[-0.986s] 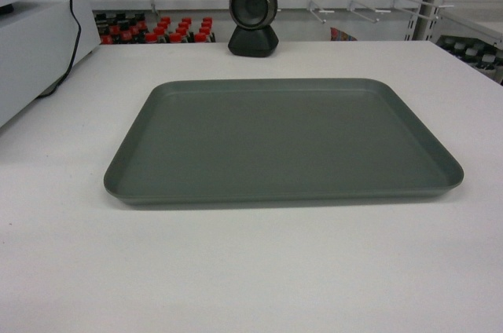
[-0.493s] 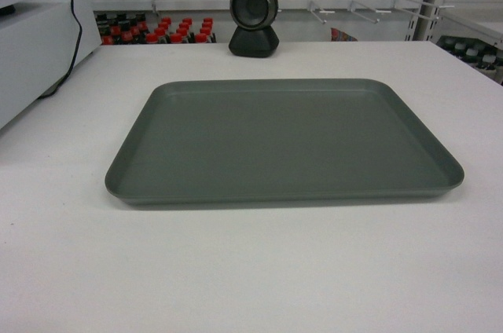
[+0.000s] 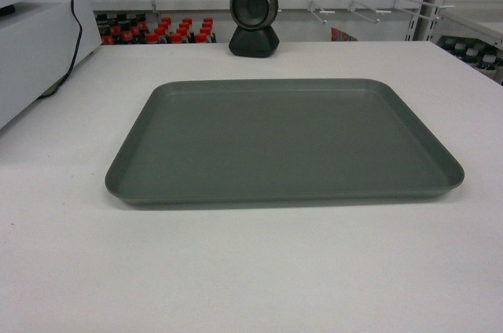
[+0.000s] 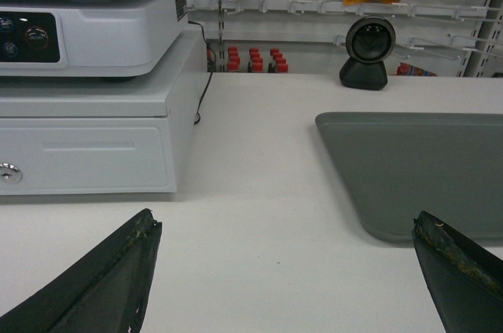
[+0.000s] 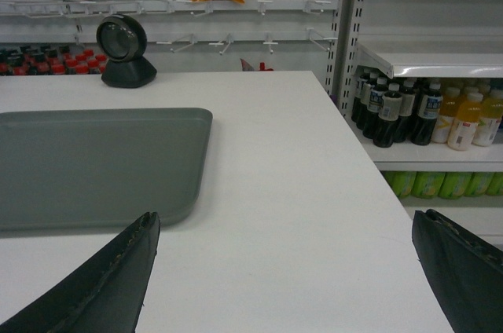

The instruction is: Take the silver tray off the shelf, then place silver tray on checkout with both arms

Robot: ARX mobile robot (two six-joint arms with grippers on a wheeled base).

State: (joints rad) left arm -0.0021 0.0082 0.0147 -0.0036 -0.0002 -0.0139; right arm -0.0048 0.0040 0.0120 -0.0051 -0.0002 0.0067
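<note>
While both end effectors, left [image 4: 284, 270] and right [image 5: 284, 270], gape wide and empty, the grey-green tray [image 3: 283, 140] lies unmoved on the tabletop [image 3: 251, 270] between them.

Head cam sits close and looks slanting down across the checkout [image 3: 71, 270], facing the back pegboard wall. Both wrist cams ride low over the near edge, facing the same way, left one further left, right one further right. All three share the grey-green tray [image 3: 283, 140] and barcode scanner [image 3: 253, 17].
</note>
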